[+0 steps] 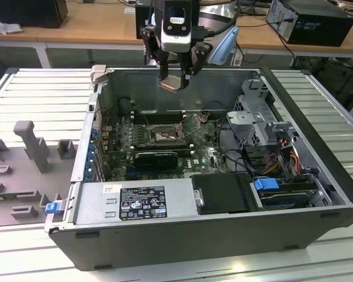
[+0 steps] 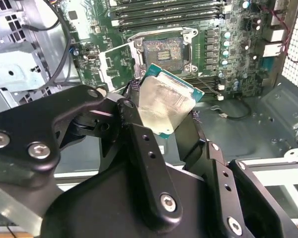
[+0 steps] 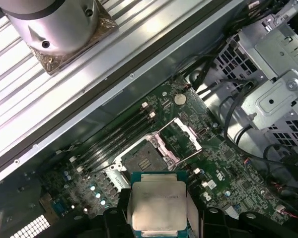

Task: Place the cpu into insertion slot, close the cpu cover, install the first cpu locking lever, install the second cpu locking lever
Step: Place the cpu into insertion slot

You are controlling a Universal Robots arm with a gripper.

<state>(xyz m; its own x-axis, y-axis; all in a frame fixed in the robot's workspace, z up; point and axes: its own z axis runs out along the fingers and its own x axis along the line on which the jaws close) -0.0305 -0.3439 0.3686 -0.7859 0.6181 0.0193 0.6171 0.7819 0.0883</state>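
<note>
Your gripper has its jaws clamped on the cpu, held tilted above the open computer case. In the exterior view, the insertion slot lies bare at the cpu's 6 o'clock, well apart. The cpu cover stands raised at the slot's 2 o'clock.

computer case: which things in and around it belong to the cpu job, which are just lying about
job: cpu held in end effector, insertion slot, cpu cover standing open
lying about: power supply, drive cage, grey fixture beside case
</note>
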